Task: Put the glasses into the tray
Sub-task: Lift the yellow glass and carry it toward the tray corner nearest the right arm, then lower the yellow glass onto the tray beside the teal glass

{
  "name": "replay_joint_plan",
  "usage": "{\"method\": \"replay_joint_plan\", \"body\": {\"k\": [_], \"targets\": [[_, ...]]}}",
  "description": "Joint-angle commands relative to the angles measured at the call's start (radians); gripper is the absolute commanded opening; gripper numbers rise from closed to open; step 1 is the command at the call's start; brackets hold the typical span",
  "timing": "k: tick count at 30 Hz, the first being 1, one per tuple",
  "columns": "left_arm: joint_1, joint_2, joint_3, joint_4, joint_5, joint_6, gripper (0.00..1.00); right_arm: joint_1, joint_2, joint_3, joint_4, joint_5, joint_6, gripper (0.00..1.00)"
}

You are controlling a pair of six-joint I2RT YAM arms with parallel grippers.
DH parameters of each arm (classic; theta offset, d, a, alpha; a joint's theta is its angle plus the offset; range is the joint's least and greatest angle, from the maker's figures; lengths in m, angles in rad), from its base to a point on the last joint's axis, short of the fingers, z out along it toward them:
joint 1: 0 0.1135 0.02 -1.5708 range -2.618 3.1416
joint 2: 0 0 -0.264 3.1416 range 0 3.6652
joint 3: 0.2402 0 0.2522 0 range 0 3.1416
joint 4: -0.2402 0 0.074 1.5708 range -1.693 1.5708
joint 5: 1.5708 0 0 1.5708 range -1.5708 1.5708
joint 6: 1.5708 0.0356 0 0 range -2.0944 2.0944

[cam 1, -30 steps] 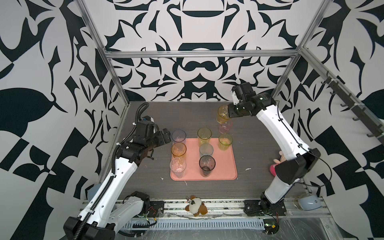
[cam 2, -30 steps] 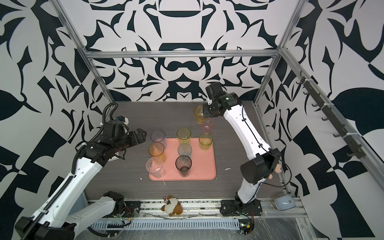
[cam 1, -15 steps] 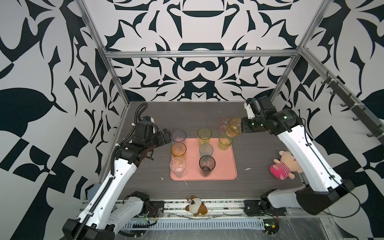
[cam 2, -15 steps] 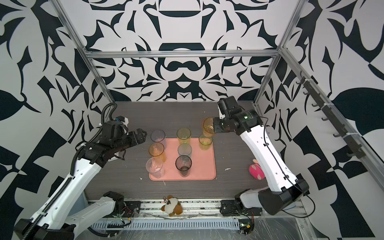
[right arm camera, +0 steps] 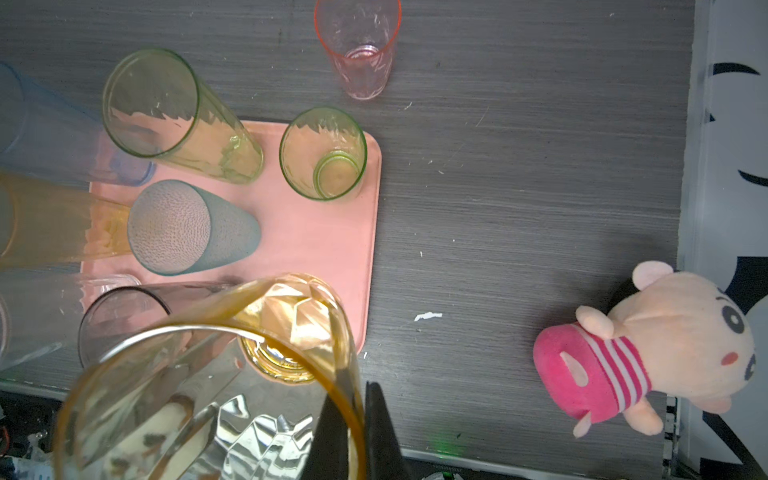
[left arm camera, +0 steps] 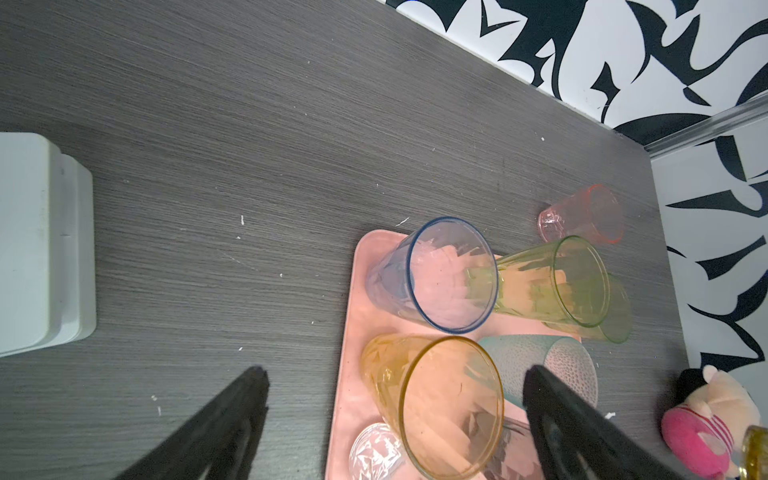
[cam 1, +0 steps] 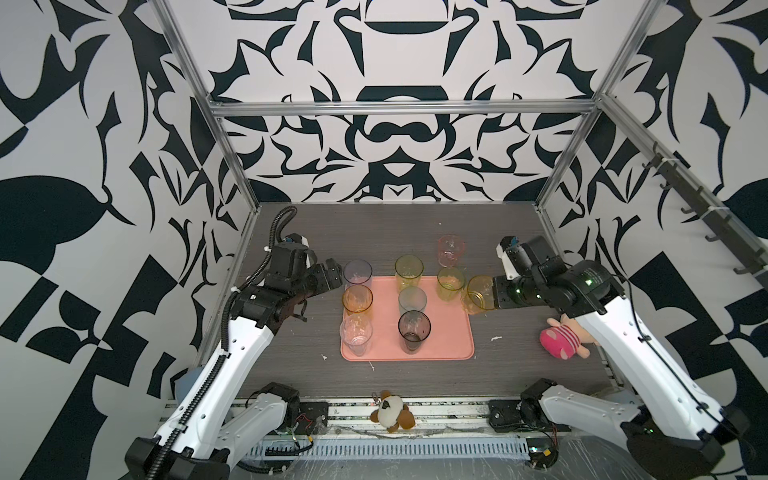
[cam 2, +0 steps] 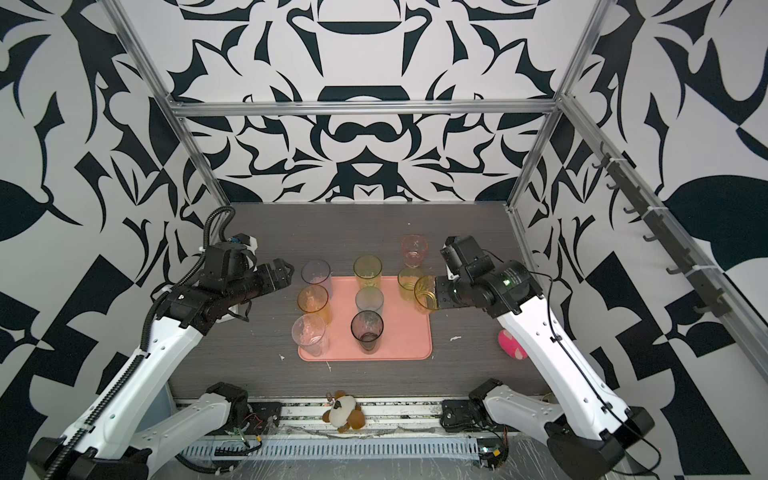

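Since a second ago, the amber glass (cam 1: 478, 293) has been carried from the far side of the table (cam 1: 374, 232) to the right edge of the tray (cam 1: 453, 353). It is held there tilted, its wall pinched in the right gripper (cam 1: 491, 296) (not yet set down, it seems). Seven others are counted standing on the tray. One pink glass (cam 1: 451, 249) is left on the table beyond it. The left gripper (cam 1: 334, 279) is spread wide and empty beside the blue glass (cam 1: 357, 272).

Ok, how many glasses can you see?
9. Seven stand on the tray: blue, orange, clear, tall green, teal, grey, short green. Pink stands on the table behind it. The right gripper holds the amber one at the tray's right edge. None seems hidden.
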Motion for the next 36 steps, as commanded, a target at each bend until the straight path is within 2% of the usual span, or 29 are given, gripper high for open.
{"method": "replay_joint_plan", "body": {"k": [1, 13, 25, 36], "targets": [[-0.002, -0.02, -0.005, -0.034, 0.001, -0.01, 0.99, 0.03, -0.055, -0.046, 0.005, 0.032, 0.078, 0.0], [-0.002, -0.023, -0.007, -0.034, 0.007, -0.016, 0.99, 0.165, -0.085, -0.235, 0.105, 0.097, 0.191, 0.0], [-0.001, -0.017, -0.011, -0.03, 0.012, -0.018, 0.99, 0.171, 0.013, -0.376, 0.314, 0.136, 0.2, 0.0], [-0.003, -0.007, -0.019, -0.019, 0.015, -0.018, 0.99, 0.171, 0.133, -0.411, 0.42, 0.193, 0.182, 0.0]]}}
